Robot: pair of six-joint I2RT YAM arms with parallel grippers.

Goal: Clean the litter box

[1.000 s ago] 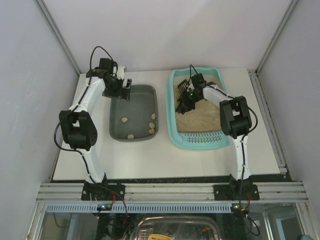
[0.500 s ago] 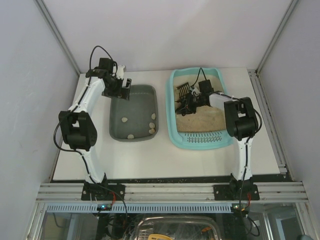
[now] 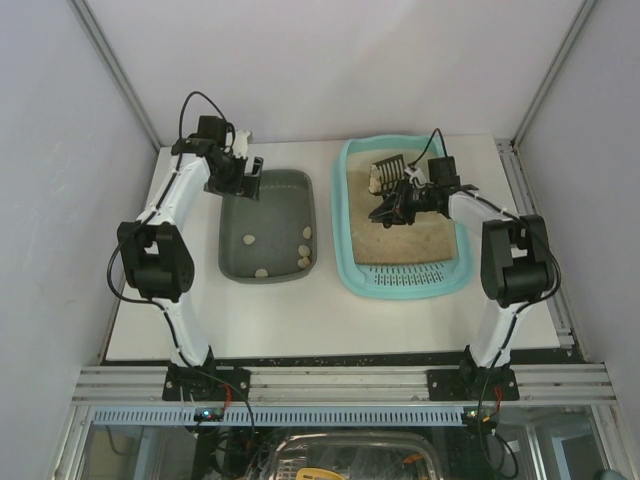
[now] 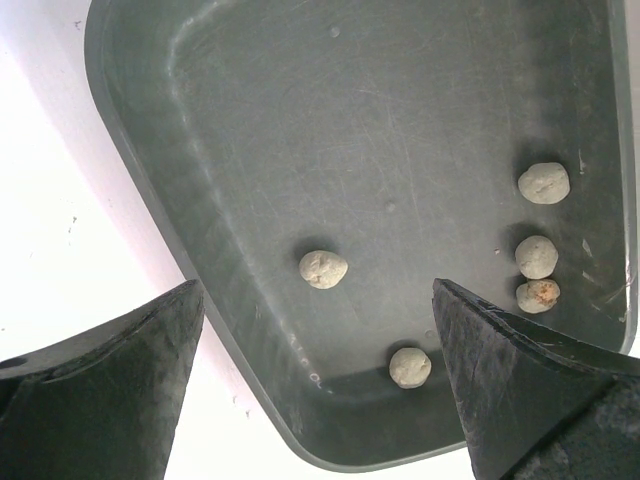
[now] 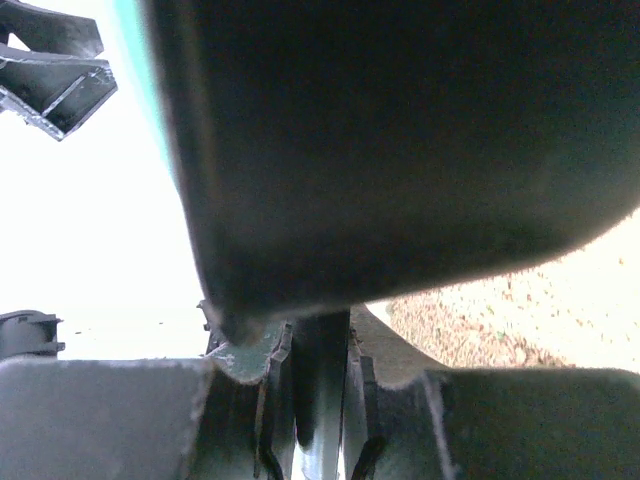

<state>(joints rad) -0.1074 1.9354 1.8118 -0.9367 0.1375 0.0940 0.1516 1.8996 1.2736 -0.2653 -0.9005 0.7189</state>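
Note:
The light-turquoise litter box (image 3: pixel 345 240) lies on the right of the table with beige litter (image 3: pixel 410 240) in it. My right gripper (image 3: pixel 408 195) is over its far half, shut on the handle of a dark slotted scoop (image 3: pixel 390 170). The scoop's head sits near the far-left corner and holds a pale lump. In the right wrist view the scoop's dark underside (image 5: pixel 400 130) fills the frame, its handle pinched in my right gripper (image 5: pixel 320 345), with litter (image 5: pixel 560 310) below. My left gripper (image 3: pixel 236 176) (image 4: pixel 315 290) hangs open over the far-left corner of the dark grey tray (image 3: pixel 290 190).
Several pale clumps (image 4: pixel 323 268) lie in the grey tray (image 4: pixel 200 200), most of them toward its right side. White table (image 4: pixel 60 230) shows beside the tray. The litter box's slotted end (image 3: pixel 405 280) faces the arm bases. Grey walls close in the table at left, right and back.
The right arm's elbow has swung out to the right. The gripper and scoop have shifted right and the scoop head now shows a pale lump. The left arm has not moved.

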